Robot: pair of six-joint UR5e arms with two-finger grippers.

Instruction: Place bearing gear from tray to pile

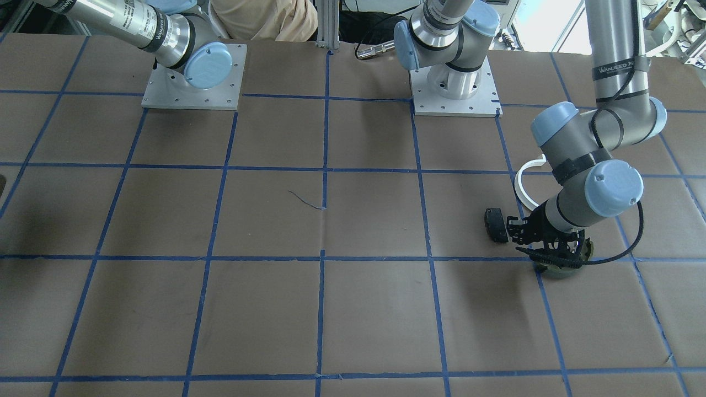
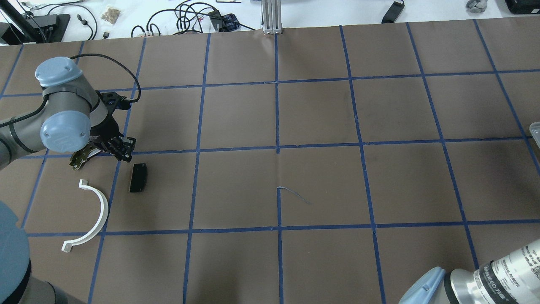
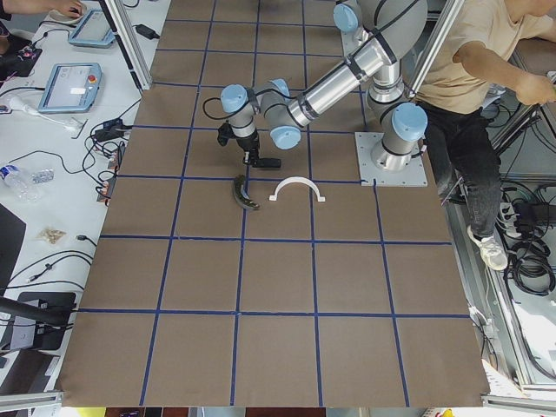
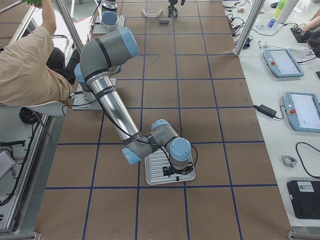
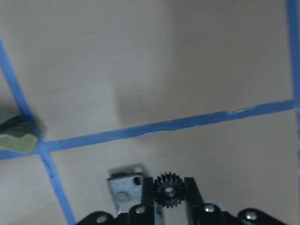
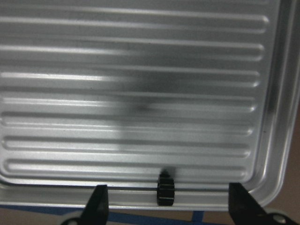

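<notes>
My left gripper [image 1: 551,251] is shut on a small black bearing gear [image 5: 167,190] held between its fingertips. It hangs low over the pile: an olive-green brake shoe [image 2: 82,157], partly under the gripper, a black plate [image 2: 138,177] and a white half-ring [image 2: 95,215]. The shoe's end shows in the left wrist view [image 5: 16,136]. My right gripper [image 6: 166,194] is open, jaws wide apart, over the ribbed metal tray [image 6: 140,93]. A second small black gear [image 6: 165,189] stands on edge at the tray's near wall, between the fingers but not gripped.
The tray [image 4: 170,172] lies at the table end on the robot's right, with the right arm bent over it. Blue tape lines grid the brown table [image 2: 278,147]. An operator [image 4: 30,60] sits beside the robot bases.
</notes>
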